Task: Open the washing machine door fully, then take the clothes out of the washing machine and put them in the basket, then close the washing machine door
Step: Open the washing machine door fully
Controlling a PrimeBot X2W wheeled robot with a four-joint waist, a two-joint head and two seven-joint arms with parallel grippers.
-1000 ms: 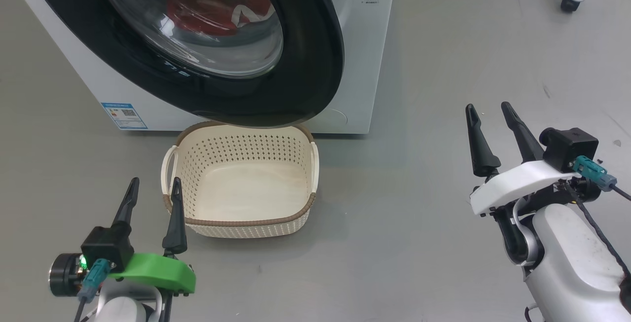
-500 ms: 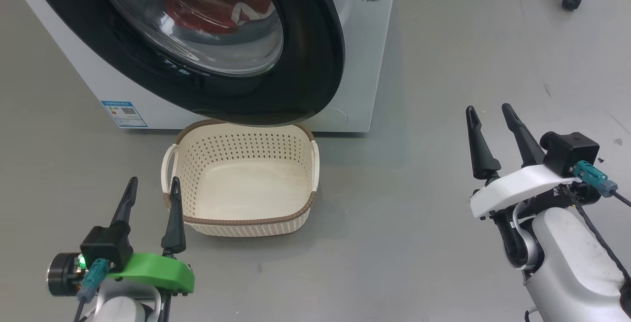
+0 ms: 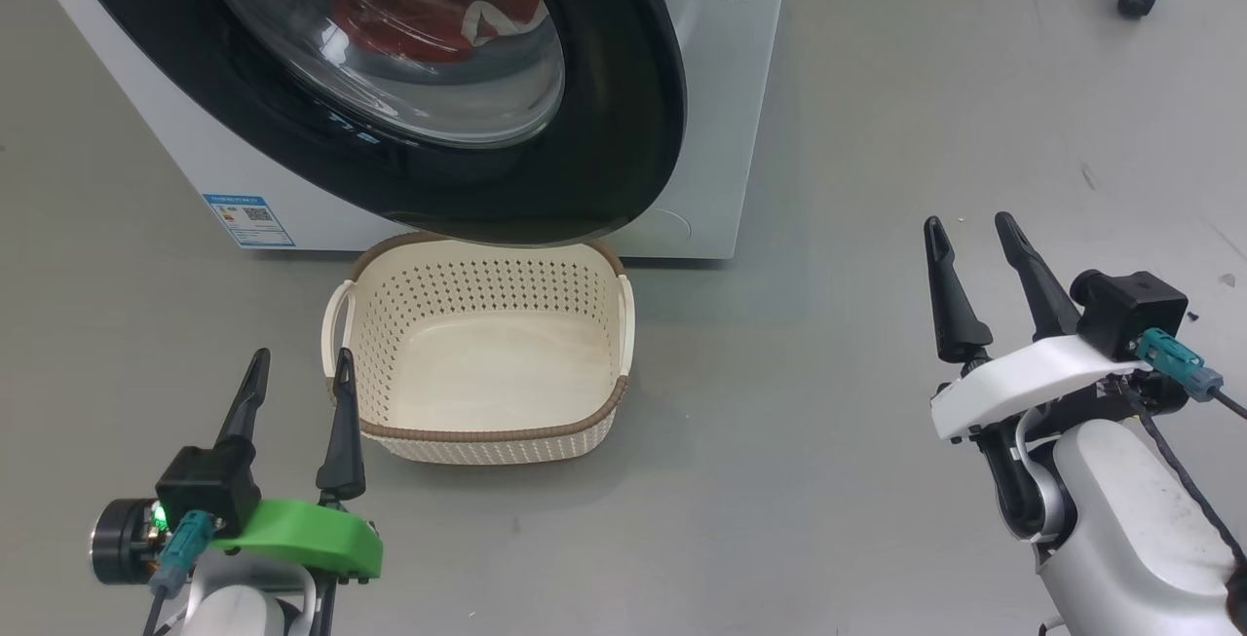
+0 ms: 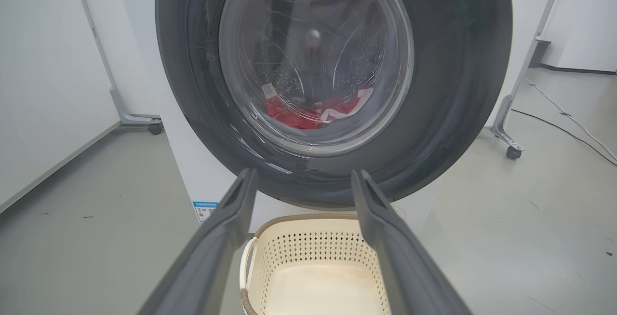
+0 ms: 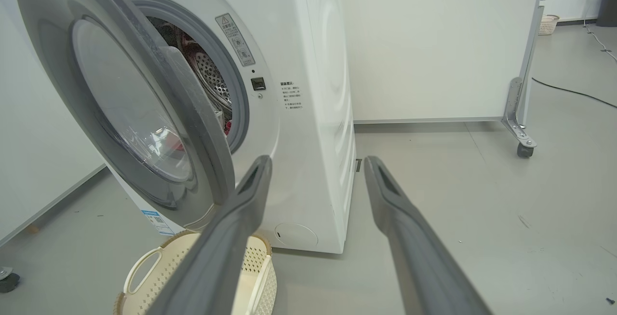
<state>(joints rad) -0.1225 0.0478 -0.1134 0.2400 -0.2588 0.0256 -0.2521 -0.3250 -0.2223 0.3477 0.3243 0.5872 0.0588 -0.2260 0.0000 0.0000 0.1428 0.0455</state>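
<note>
Left tool [image 3: 302, 355] and right tool [image 3: 968, 220] stand open, empty; glossy black-rimmed round door [image 3: 623, 130] hangs ajar over cream perforated basket [image 3: 487, 436].

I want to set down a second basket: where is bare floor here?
Bare floor lies between the basket and the right tool, also left of the basket, before the washing machine. Crowded: the washing machine door overhangs the basket's back rim.

In the head view the top edge cuts off the upper part of the washing machine door [image 3: 633, 130], and its lower rim hides the middle of the far edge of the basket [image 3: 487, 437] from us. We make out the clothes [image 3: 419, 8] only as red shapes warped by the glass. The print on the blue label [image 3: 248, 219] is too small to read.
</note>
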